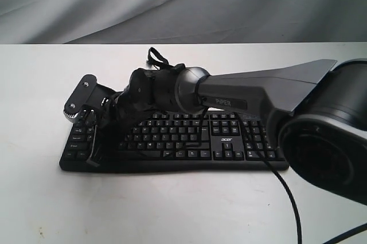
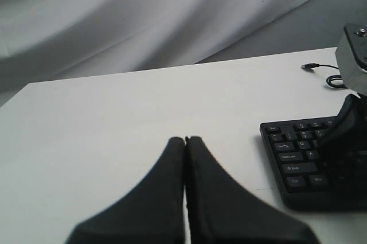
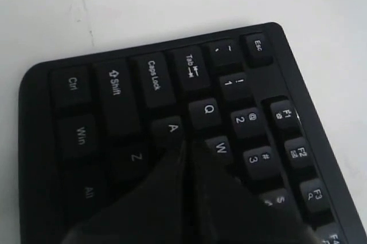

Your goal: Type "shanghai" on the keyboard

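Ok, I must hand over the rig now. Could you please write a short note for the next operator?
Left gripper: shut, empty, over bare table, off the Ctrl end of the keyboard.
Right gripper: shut, empty, across at the keyboard's left end, tips by the A key; contact is unclear.
Done: cannot tell, as no screen shows what was typed.
Left: check the progress of "shanghai", then type the missing letters.

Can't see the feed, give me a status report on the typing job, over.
Left gripper shut, over bare table beside keyboard. Right gripper shut, tips at the A key, contact unclear. Nothing lying on visible keys.
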Controlling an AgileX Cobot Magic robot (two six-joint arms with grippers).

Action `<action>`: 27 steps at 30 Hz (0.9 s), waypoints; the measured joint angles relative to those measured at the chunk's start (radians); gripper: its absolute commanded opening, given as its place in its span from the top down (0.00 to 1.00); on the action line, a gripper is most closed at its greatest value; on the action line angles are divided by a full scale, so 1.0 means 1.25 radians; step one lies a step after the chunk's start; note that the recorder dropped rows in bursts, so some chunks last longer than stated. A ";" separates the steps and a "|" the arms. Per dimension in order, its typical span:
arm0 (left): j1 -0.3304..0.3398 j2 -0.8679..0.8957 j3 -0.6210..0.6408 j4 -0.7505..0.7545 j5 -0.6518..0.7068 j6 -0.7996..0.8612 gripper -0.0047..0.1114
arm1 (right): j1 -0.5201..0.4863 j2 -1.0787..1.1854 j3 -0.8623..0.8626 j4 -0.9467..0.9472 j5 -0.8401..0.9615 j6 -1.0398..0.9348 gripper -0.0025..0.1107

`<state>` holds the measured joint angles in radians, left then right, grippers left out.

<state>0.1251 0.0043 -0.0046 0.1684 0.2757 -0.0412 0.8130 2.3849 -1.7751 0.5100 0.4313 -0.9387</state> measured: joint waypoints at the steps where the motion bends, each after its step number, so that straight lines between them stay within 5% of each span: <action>1: 0.000 0.000 0.000 0.000 0.000 0.000 0.96 | 0.000 0.000 0.000 0.000 0.000 0.000 0.98; 16: 0.000 0.000 0.000 0.000 0.000 0.000 0.96 | -0.017 -0.070 0.012 -0.030 0.018 0.038 0.98; 27: 0.000 0.000 0.000 0.000 0.000 0.000 0.96 | -0.072 -0.217 0.278 -0.043 -0.032 0.039 0.98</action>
<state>0.1251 0.0043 -0.0046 0.1684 0.2757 -0.0412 0.7227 2.1136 -1.4276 0.4567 0.3910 -0.8897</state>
